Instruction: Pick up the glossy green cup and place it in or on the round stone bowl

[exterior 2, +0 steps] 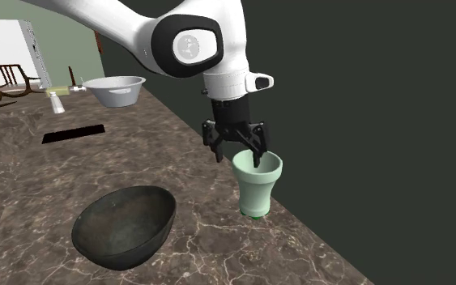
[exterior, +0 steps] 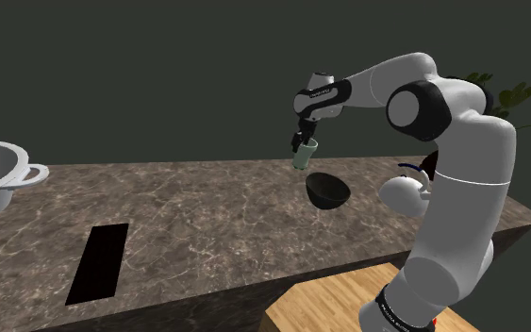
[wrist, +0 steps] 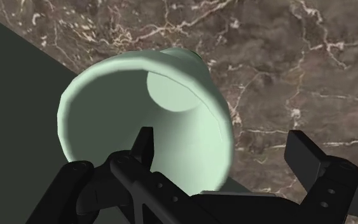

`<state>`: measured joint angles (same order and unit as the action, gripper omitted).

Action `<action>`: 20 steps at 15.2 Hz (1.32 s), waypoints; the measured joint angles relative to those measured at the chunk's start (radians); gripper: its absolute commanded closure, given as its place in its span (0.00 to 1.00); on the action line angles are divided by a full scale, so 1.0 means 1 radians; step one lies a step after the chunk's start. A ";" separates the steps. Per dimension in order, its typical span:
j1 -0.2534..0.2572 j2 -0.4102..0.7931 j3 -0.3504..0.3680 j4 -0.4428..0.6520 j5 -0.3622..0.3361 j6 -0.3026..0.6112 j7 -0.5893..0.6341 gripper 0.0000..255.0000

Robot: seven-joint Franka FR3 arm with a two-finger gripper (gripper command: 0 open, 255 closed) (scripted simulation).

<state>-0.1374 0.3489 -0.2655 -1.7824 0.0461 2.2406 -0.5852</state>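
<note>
In the shoulder view, right of centre, the gripper (exterior: 303,140) hangs over the pale green cup (exterior: 304,156). The cup appears to stand by the counter's (exterior: 207,207) far edge, with the bowl (exterior: 328,191) just below it in frame.

In the second exterior view the cup is right of centre and the bowl lower left, apart. One finger (exterior 2: 217,151) is outside the rim and the other is inside.

In the wrist view the fingers are spread with the wall between them, unclamped. The gripper should close squarely on the wall before lifting, or the cup may tip.

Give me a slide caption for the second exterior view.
Open jaws straddle the rim of the pale green cup, near the dark round bowl on a brown veined counter.
</note>
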 measured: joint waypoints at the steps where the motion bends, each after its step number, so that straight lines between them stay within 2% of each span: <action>1: -0.001 0.007 0.001 -0.003 0.002 0.009 -0.001 0.00; 7: -0.002 0.013 0.001 -0.005 0.004 0.017 -0.003 0.00; 8: -0.002 0.013 0.001 -0.005 0.004 0.017 -0.003 1.00; 20: -0.002 0.006 0.000 0.002 0.002 0.004 -0.003 1.00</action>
<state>-0.1398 0.3545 -0.2654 -1.7800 0.0482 2.2444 -0.5881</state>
